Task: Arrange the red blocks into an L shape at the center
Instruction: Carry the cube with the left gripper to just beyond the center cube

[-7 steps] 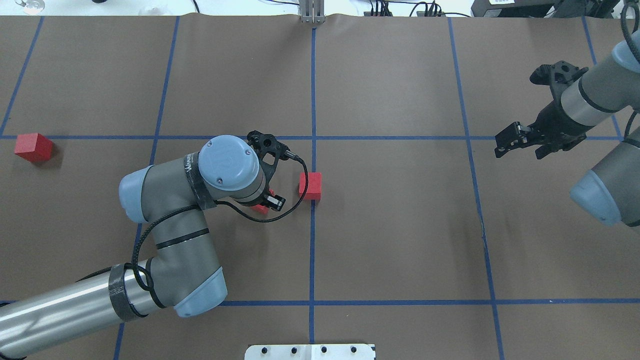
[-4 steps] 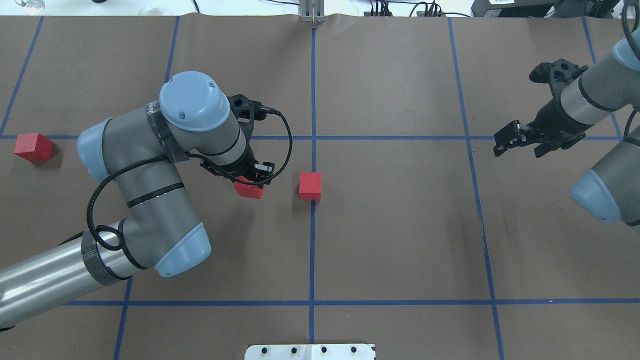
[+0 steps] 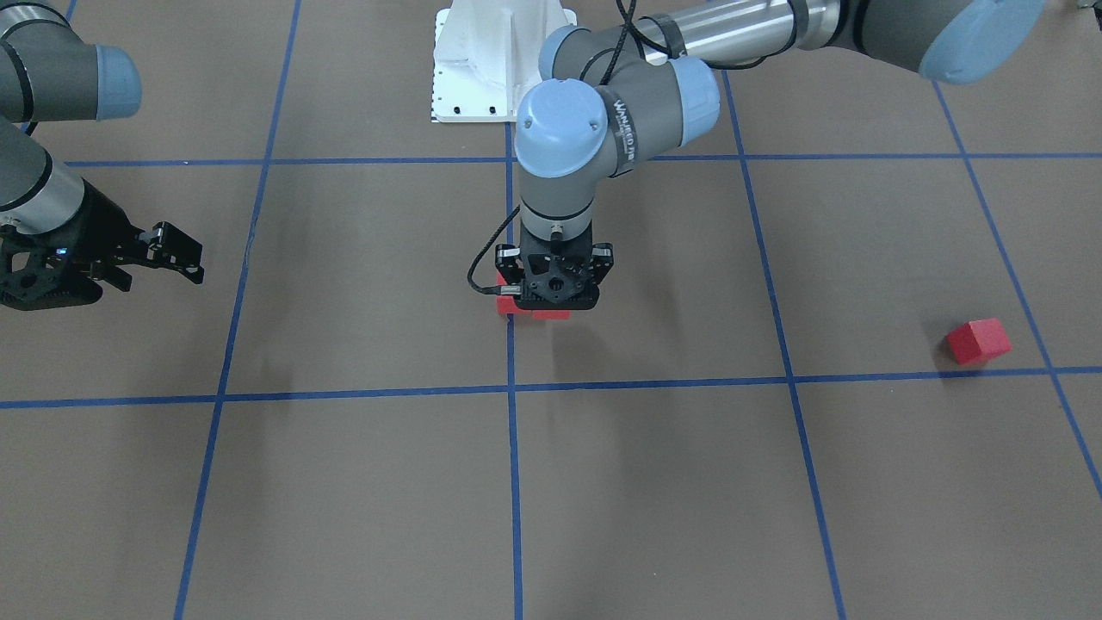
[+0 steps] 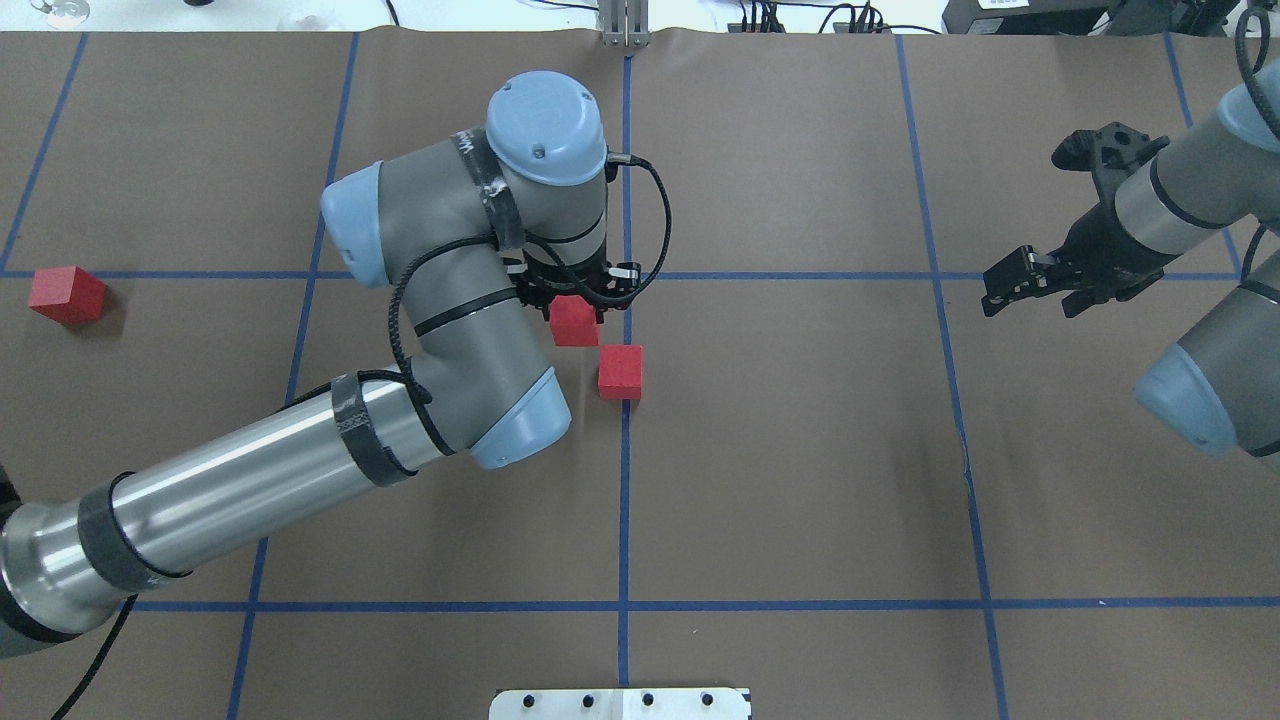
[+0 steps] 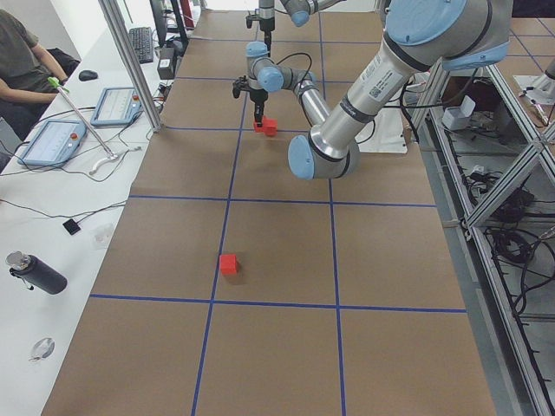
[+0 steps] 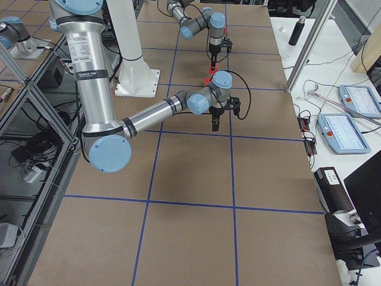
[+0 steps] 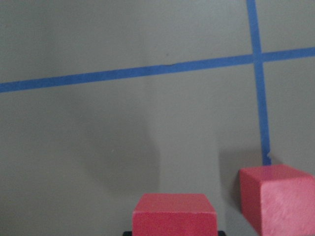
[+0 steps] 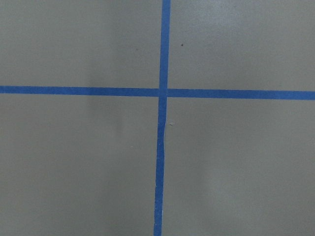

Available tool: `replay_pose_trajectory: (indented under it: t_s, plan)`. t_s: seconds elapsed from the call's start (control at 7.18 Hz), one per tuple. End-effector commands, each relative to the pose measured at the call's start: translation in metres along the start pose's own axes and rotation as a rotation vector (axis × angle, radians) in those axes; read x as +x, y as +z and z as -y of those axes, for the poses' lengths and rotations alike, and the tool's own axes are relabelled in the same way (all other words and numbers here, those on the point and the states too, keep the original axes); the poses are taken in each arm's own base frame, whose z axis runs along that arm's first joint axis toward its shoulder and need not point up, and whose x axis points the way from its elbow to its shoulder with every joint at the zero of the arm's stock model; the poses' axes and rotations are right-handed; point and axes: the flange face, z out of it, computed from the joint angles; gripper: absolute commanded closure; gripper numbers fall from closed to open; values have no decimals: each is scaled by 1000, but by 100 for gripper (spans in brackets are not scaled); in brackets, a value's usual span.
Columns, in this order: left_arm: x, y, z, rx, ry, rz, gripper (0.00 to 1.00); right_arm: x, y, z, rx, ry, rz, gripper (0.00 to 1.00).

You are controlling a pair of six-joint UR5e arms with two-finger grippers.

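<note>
Overhead exterior: left gripper [image 4: 575, 303] clamped on the held red block [image 4: 574, 324].
Diagonally right of it, robot-side, sits the resting red block [image 4: 620, 371]; faces not flush.

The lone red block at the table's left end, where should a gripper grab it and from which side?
Grip the lone red block by two opposite side faces, coming straight down from above. It is a plain cube lying flat with nothing close by, so either pair works; it looks turned slightly off the grid lines, so rotate the wrist to match.
</note>
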Motion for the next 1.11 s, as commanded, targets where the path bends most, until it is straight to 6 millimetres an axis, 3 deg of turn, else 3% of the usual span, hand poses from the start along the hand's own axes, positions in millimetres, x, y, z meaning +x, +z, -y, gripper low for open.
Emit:
replay_pose_trajectory:
  t_s: [0.0, 0.14, 0.28, 0.42, 0.56, 0.97]
  plan:
    - [30, 0, 26, 41, -9, -12, 100, 8, 14, 3, 2, -11, 5, 0]
    - [42, 0, 34, 59, -13, 4, 100, 10, 16, 3, 2, -11, 5, 0]
    - [48, 11, 31, 44, -16, 20, 100, 11, 16, 2, 1, -10, 5, 0]
    - [57, 27, 15, 50, -15, 40, 100, 10, 16, 2, 1, -12, 5, 0]
    - [62, 41, 13, 87, -15, 42, 100, 9, 17, 2, 0, -13, 5, 0]
    - [65, 47, 9, 87, -15, 31, 100, 7, 18, 2, -2, -14, 6, 0]
